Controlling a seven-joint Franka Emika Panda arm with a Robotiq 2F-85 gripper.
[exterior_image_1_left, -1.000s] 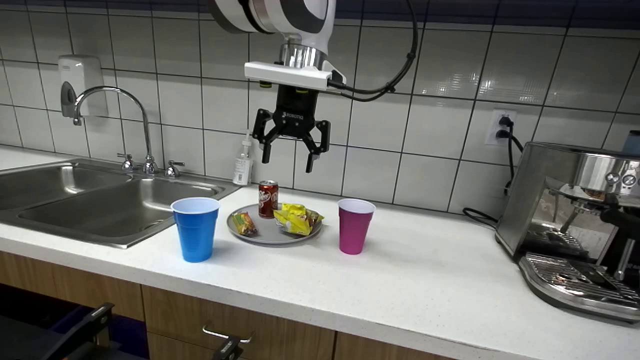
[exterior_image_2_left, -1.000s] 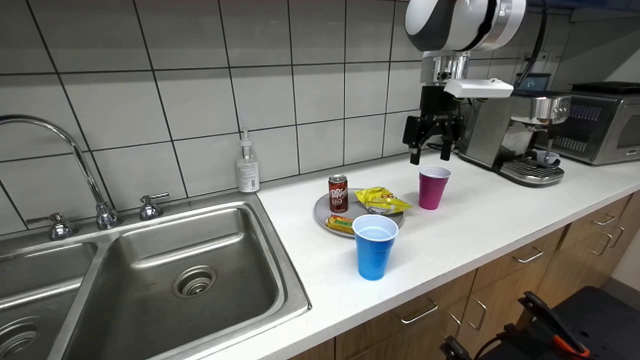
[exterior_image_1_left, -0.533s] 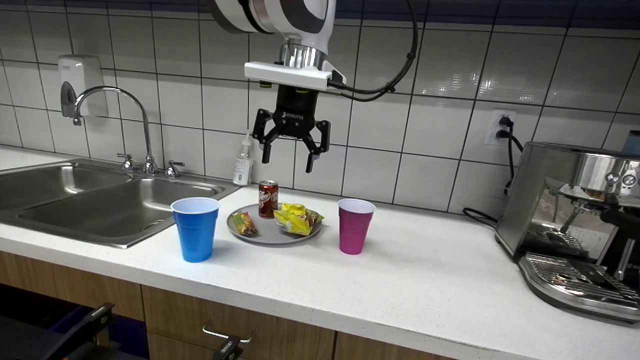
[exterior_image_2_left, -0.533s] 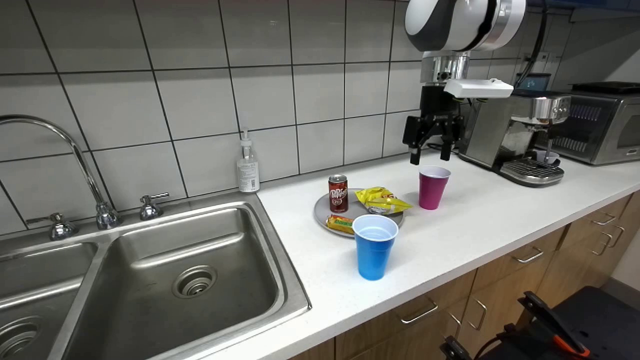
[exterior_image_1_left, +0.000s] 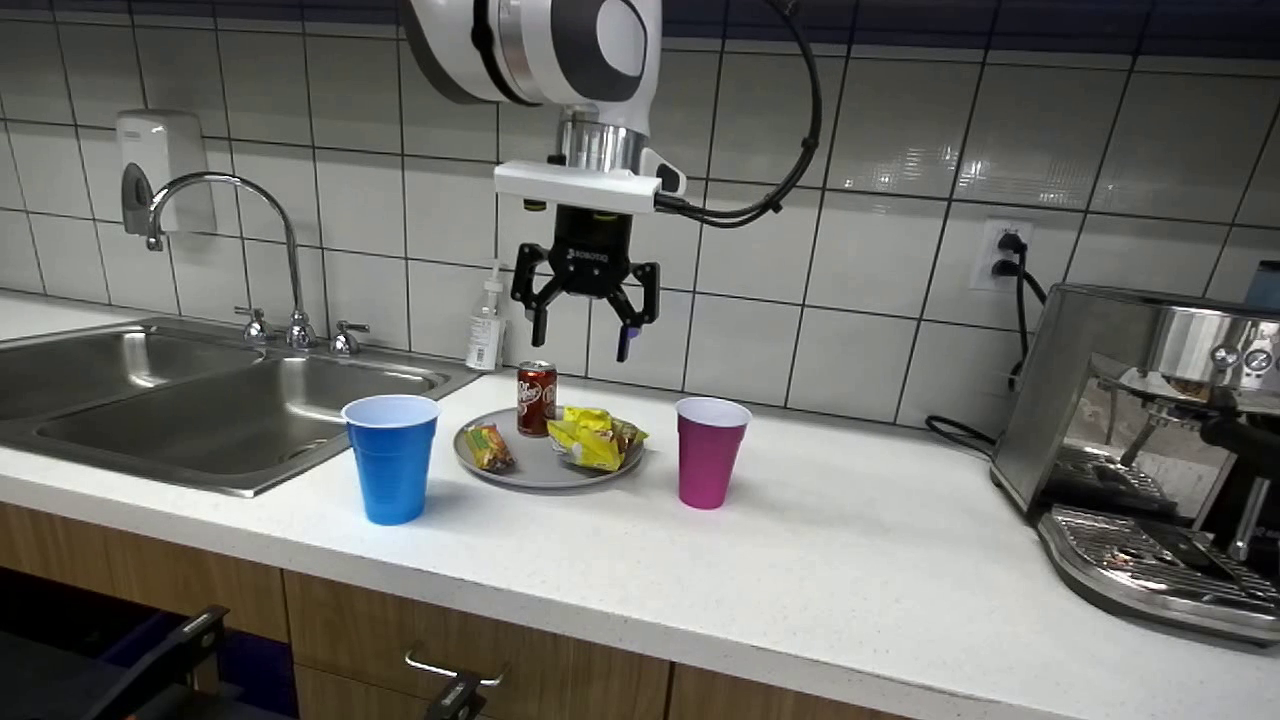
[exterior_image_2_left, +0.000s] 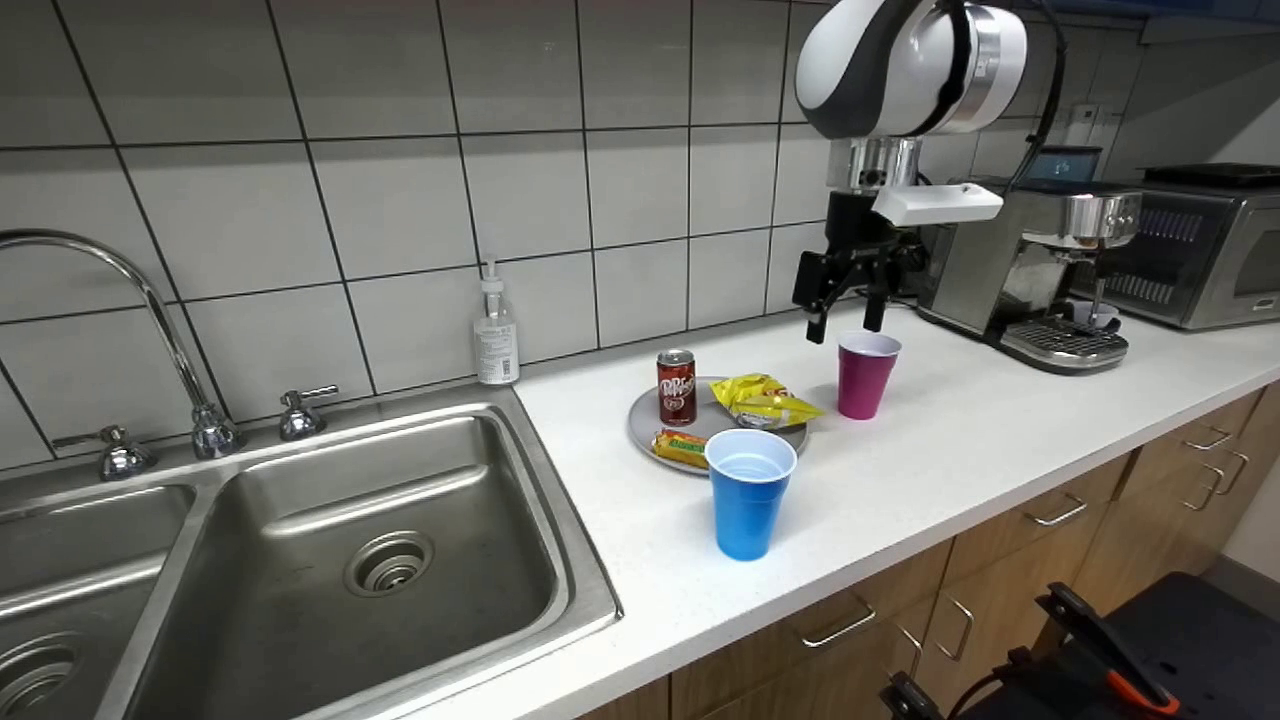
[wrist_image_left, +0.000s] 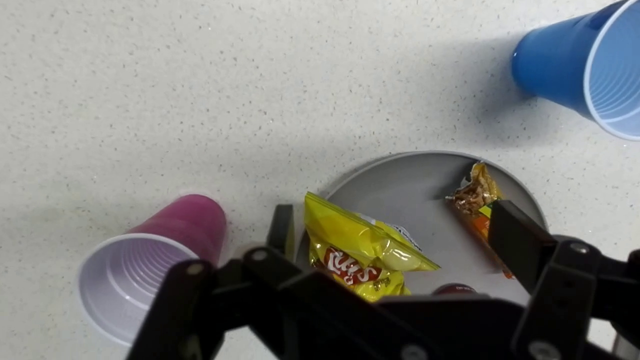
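Note:
My gripper (exterior_image_1_left: 581, 346) is open and holds nothing. It hangs in the air above a grey plate (exterior_image_1_left: 540, 478), which also shows in the wrist view (wrist_image_left: 425, 172). On the plate lie a yellow chip bag (wrist_image_left: 362, 250) and a small orange-yellow snack packet (wrist_image_left: 475, 197). A red soda can (exterior_image_2_left: 676, 388) stands upright at the plate's back. In the wrist view my fingers frame the bag and partly cover the packet, and the can is mostly hidden. A magenta cup (exterior_image_1_left: 710, 455) and a blue cup (exterior_image_1_left: 392, 465) stand upright on either side of the plate.
A metal sink (exterior_image_2_left: 380, 500) with a faucet (exterior_image_1_left: 290, 250) is beside the plate. A clear pump bottle (exterior_image_2_left: 495, 335) stands by the tiled wall. A coffee machine (exterior_image_1_left: 1150, 440) stands at the counter's other end. The white counter (exterior_image_1_left: 850, 580) has a front edge above wooden drawers.
My gripper has moved down a little toward the plate, still open. The cups, plate, can, bag and packet have not moved.

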